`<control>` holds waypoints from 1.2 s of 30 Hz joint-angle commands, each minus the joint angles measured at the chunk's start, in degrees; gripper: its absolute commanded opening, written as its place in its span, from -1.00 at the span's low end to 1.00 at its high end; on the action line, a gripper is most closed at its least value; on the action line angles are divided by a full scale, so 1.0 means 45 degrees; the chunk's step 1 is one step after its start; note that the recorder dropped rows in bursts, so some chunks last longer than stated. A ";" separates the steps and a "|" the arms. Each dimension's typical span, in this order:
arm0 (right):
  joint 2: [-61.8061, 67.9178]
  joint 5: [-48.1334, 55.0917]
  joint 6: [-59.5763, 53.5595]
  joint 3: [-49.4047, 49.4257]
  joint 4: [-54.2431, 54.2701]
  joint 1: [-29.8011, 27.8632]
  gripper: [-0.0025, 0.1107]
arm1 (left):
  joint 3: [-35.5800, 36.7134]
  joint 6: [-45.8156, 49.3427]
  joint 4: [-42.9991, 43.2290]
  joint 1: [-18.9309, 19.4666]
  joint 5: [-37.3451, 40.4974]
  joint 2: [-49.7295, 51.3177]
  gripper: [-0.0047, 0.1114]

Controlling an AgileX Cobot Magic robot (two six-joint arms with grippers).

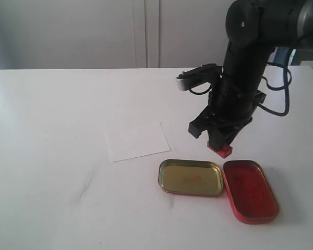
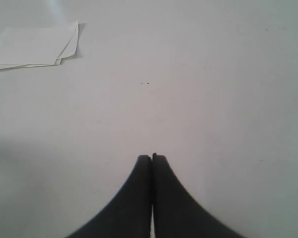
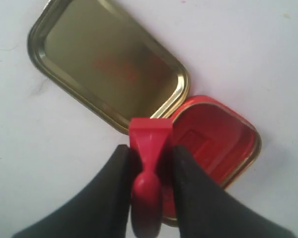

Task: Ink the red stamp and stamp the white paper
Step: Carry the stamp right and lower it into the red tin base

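Observation:
My right gripper (image 1: pixel 219 141) (image 3: pixel 150 156) is shut on the red stamp (image 1: pixel 221 150) (image 3: pixel 149 148), holding it by its knob with the square base pointing down. The stamp hangs well above the table, behind the seam between the gold tin half (image 1: pixel 191 177) (image 3: pixel 107 62) and the red tin half (image 1: pixel 249 190) (image 3: pixel 213 139). The white paper (image 1: pixel 137 141) lies flat to the left of the tins; the left wrist view shows white paper sheets (image 2: pixel 35 44) at its edge. My left gripper (image 2: pixel 152 157) is shut and empty over bare table.
The white table (image 1: pixel 52 156) stretches wide to the left and front. A white wall or cabinet (image 1: pixel 94 31) stands behind the table's far edge. The right arm (image 1: pixel 250 47) rises at the back right.

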 commanded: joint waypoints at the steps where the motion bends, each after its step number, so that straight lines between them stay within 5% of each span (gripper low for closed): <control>1: -0.0627 0.0062 0.0167 0.0642 0.0003 -0.0410 -0.96 | 0.0087 0.0006 -0.0049 0.0010 0.0124 -0.0056 -0.92; 14: -0.2122 -0.1889 0.0659 0.3448 0.0042 -0.1676 -0.96 | 0.0087 0.0006 -0.0049 0.0010 0.0124 -0.0056 -0.92; 36: -0.2638 -0.4453 0.3750 0.5739 -0.0881 -0.1678 -0.96 | 0.0087 0.0006 -0.0049 0.0010 0.0124 -0.0056 -0.92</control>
